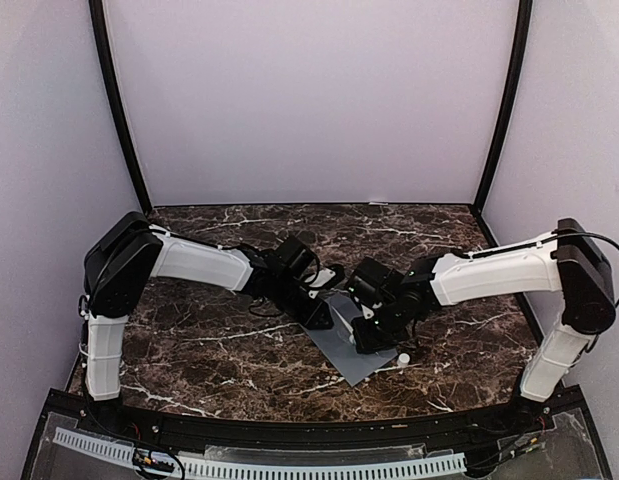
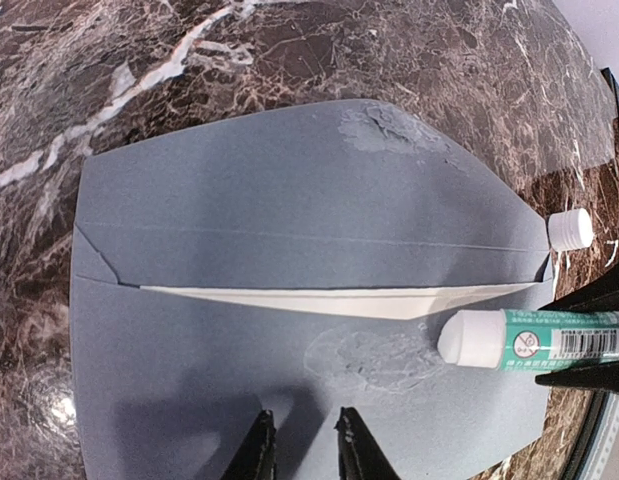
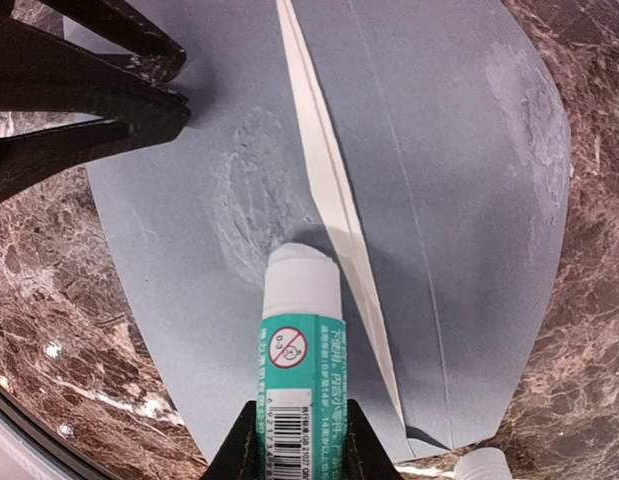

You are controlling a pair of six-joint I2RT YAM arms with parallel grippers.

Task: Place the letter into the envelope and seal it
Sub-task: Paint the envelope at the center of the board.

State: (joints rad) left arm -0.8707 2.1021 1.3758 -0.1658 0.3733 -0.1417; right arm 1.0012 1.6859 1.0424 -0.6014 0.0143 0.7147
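The grey envelope [image 1: 341, 348] [image 2: 289, 200] [image 3: 459, 200] lies flat on the marble table with its flap open. A cream strip of the letter [image 2: 319, 300] [image 3: 324, 170] shows at the envelope's mouth; the rest is inside. My right gripper [image 3: 299, 440] [image 1: 367, 335] is shut on an uncapped green glue stick [image 3: 301, 340] [image 2: 529, 338], whose white tip is at the envelope's body beside a shiny glue smear [image 2: 374, 355]. Another smear [image 2: 389, 130] marks the flap tip. My left gripper [image 2: 299, 430] [image 1: 324, 318] rests on the envelope's body, jaws narrowly apart, nothing between them.
The glue stick's white cap [image 2: 569, 229] [image 3: 484, 465] [image 1: 402, 358] stands on the marble just off the envelope's corner. Both arms meet over the table's middle, and the left fingers [image 3: 139, 110] are close to the glue stick's tip. White walls enclose the table.
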